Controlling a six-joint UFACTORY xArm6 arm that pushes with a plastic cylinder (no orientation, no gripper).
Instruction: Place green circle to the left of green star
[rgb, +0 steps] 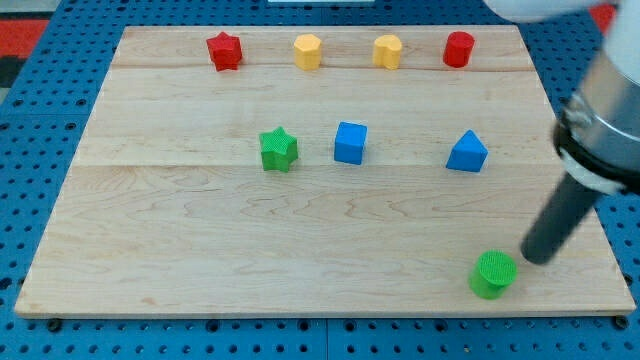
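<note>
The green circle (494, 274) lies on the wooden board near its bottom right corner. The green star (279, 150) sits left of the board's middle, far to the circle's upper left. My tip (533, 259) rests on the board just right of the green circle and slightly above it, very close to it or just touching; I cannot tell which. The dark rod rises from the tip toward the view's upper right.
A blue cube (351, 142) sits right of the green star and a blue triangle (467, 152) further right. Along the top edge stand a red star (225, 50), a yellow hexagon (308, 51), a yellow heart (387, 51) and a red cylinder (458, 49).
</note>
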